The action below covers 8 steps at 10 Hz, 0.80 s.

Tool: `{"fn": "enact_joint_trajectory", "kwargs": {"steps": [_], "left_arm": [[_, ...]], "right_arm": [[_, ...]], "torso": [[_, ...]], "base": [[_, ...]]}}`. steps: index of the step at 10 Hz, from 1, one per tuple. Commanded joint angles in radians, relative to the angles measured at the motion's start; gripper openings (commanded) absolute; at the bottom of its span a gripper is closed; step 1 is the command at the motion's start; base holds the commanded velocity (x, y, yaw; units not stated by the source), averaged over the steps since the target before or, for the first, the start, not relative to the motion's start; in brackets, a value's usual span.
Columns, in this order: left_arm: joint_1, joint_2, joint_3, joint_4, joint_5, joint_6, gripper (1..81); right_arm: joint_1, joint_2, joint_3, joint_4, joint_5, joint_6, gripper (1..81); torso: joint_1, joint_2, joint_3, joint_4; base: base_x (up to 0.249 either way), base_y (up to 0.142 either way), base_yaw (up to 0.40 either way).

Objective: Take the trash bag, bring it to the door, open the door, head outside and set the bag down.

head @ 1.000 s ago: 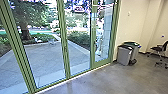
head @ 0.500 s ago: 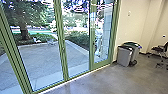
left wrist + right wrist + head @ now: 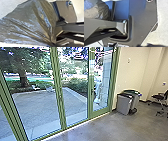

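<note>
From where I stand, the trash bag is up at the robot's left wrist, a big, shiny, greyish-brown thing that fans out wide and draws into tight creases at its neck. That neck comes together at the left gripper, whose jaws look pinched on the gathered plastic. Part of the bag also shows in the right wrist view, rounded and crumpled, beyond the robot's arm. As for the right gripper, I can't tell whether its jaws are spread or pressed together. Ahead of the robot runs a glass wall in green framing, and at its right end, next to the pale wall, the glass door stands in line with the other panels, a dark handle on its left side. Through that door I see a blurred whitish shape, too unclear to name. Outside lies a paved yard, with a tree and low green bushes past it. Indoors, just right of the door, two bins stand close together on the smooth grey floor, the front one grey, the one behind it green-topped. Farther right is a dark office chair near the wall.
</note>
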Motion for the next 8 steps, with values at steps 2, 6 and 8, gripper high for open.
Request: {"fn": "enact_joint_trajectory", "kwargs": {"steps": [2, 6, 8], "left_arm": [[-0.051, 0.0, 0.001, 0.01, 0.06, 0.003, 1.0], [-0.051, 0.0, 0.001, 0.01, 0.059, 0.003, 1.0], [-0.051, 0.0, 0.001, 0.01, 0.06, 0.003, 1.0]], "right_arm": [[0.042, 0.008, 0.003, -0.006, -0.059, -0.007, 81.1], [0.042, 0.007, 0.003, -0.006, -0.059, -0.007, 81.1], [0.04, 0.007, 0.003, -0.006, -0.059, -0.007, 81.1]], "torso": [[0.0, 0.0, 0.0, 0.0], [0.0, 0.0, 0.0, 0.0], [0.0, 0.0, 0.0, 0.0]], "base": [[0.136, -0.138, 0.0], [0.142, -0.134, 0.0], [0.173, -0.11, 0.0]]}}
